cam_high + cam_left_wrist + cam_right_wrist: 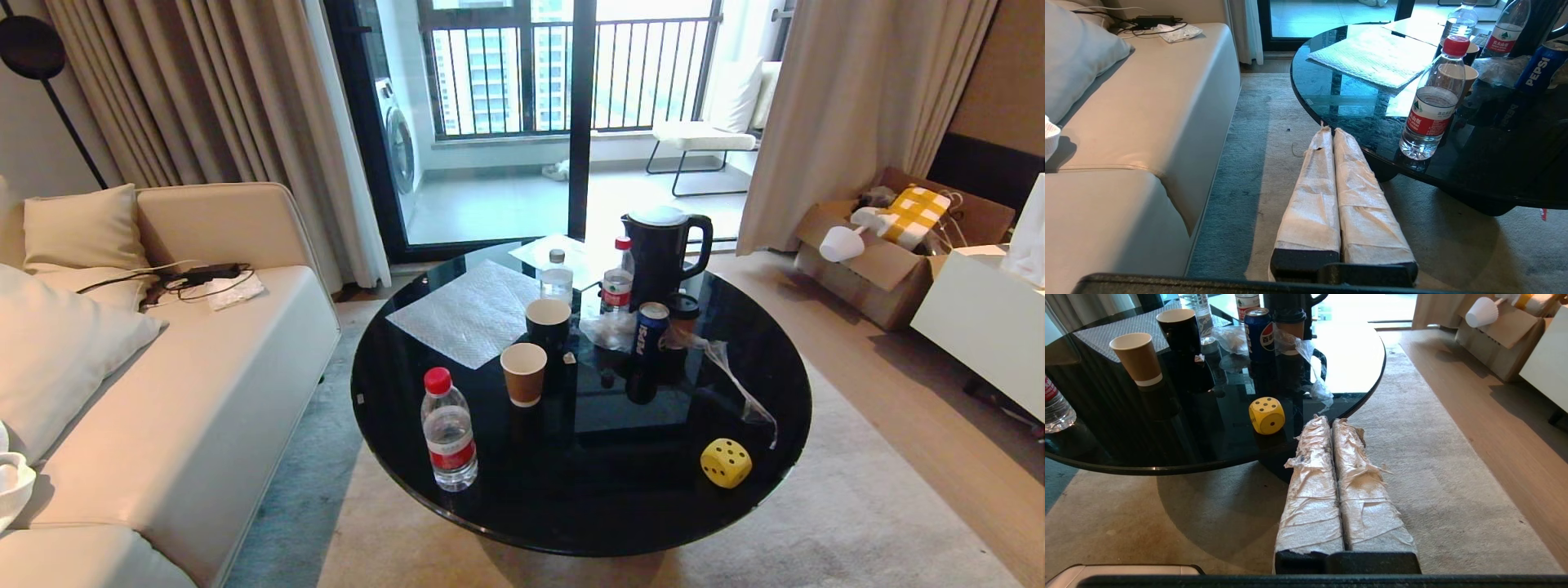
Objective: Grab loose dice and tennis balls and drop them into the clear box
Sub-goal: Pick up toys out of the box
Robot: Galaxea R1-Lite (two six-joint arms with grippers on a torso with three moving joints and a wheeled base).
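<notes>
Round black glass table [457, 523] is the landmark, w/ a beige rug under it. Only task item in sight: yellow die [726, 463] w/ dark pips, sitting alone on the table near its front-right rim, well apart from the clutter at the table's middle; in the right wrist view the same yellow die [1266, 415] shows just inside the rim. No clear box or tennis balls visible in any view. Right gripper [1331, 424] is off the table, low, over the rug just beside the front-right rim, its cloth-wrapped fingers [1312, 490] pressed together w/ nothing between them; tips well short of the die, not touching it. Left gripper [1330, 131] likewise off the table, over the rug by the table's front-left rim, wrapped fingers [1310, 196] together, holding nothing. Neither arm shows in the head view. On the table near the front-left: water bottle [448, 430] w/ red cap, upright. Toward the table's centre: brown paper cup [523, 373], dark cup [548, 322] behind it, Pepsi can [651, 328], black kettle [663, 255] at the far side, two more bottles beside the kettle. White paper sheet [473, 312] lies flat on the table's far-left part. Cream sofa [188, 425] stands left of the table; cardboard box [886, 245] well right of it.
</notes>
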